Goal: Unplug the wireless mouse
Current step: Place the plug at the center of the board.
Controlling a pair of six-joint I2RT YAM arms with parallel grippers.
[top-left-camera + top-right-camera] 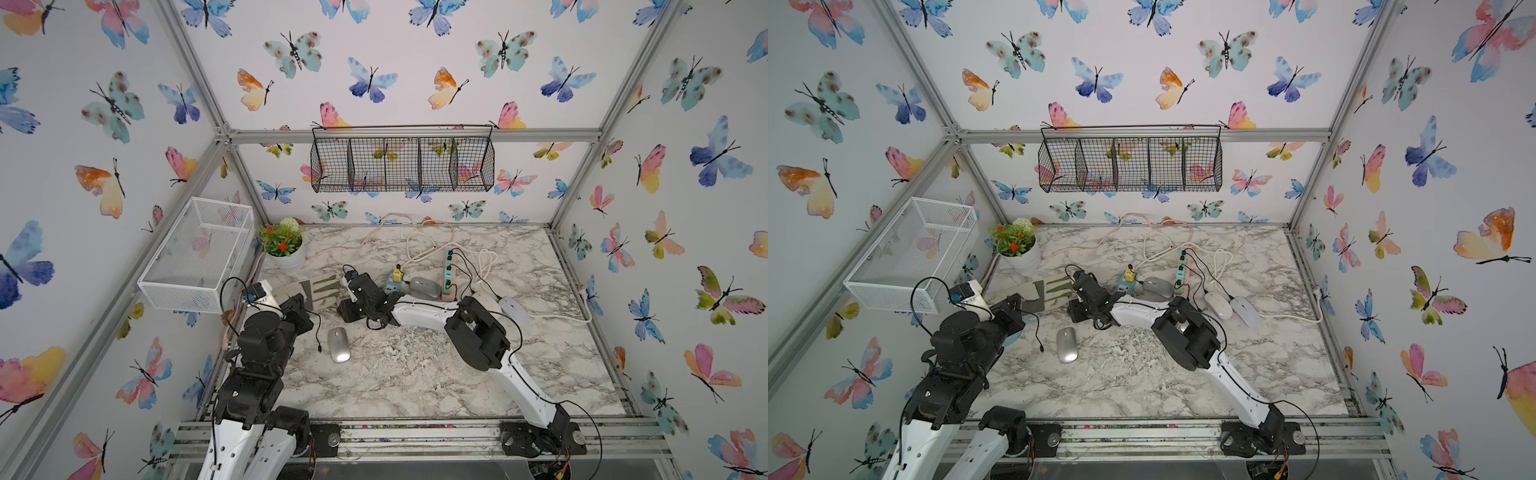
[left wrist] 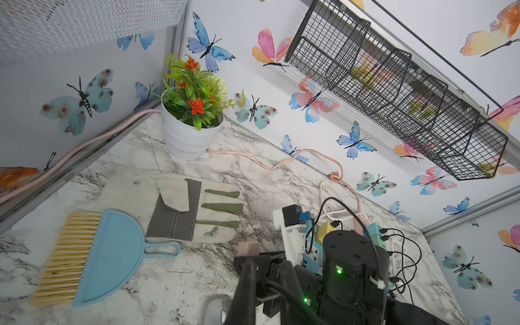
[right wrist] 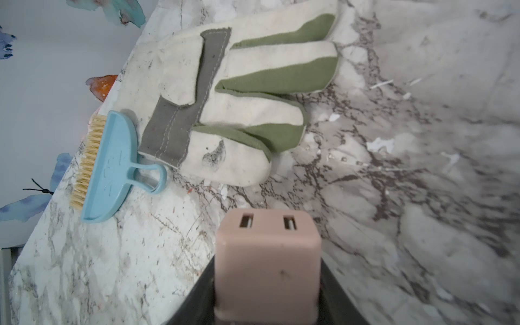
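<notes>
A white-and-grey marble tabletop [image 1: 415,386] fills the lower middle of both top views. Above centre, a divided black wire basket [image 1: 402,166] hangs on the back wall, with only butterfly wallpaper showing through its mesh. At the left, a white mesh basket [image 1: 195,257] on the side wall shows the same. Just right of it, a white ribbed pot [image 1: 287,262] holds green plastic leaves with orange flowers [image 1: 281,239].

The right arm runs from lower right to centre and covers part of one mouse. The right gripper [image 3: 268,284] pinches a pink cube charger [image 3: 267,242] with two slots on its face. The left gripper [image 2: 242,292], at the lower left, has its jaws nearly shut. A thin black cable [image 1: 316,332] droops beside it, and I cannot tell whether the jaws pinch it.

A cream work glove with green and grey patches [image 1: 318,291] lies left of centre, and a pale blue hand brush with straw bristles [image 2: 107,253] lies beside its cuff. A mint-and-pink power strip [image 1: 449,274] right of centre carries several black leads.

The silver wireless mouse [image 1: 338,345] lies alone at lower centre-left. The cable's loose plug lies just beside it, apart from it. A grey mouse [image 1: 424,286] sits between the strip and a blue-and-yellow cube adapter [image 1: 395,280]. Two white mice [image 1: 1218,304] [image 1: 1246,311] lie right of the strip.
</notes>
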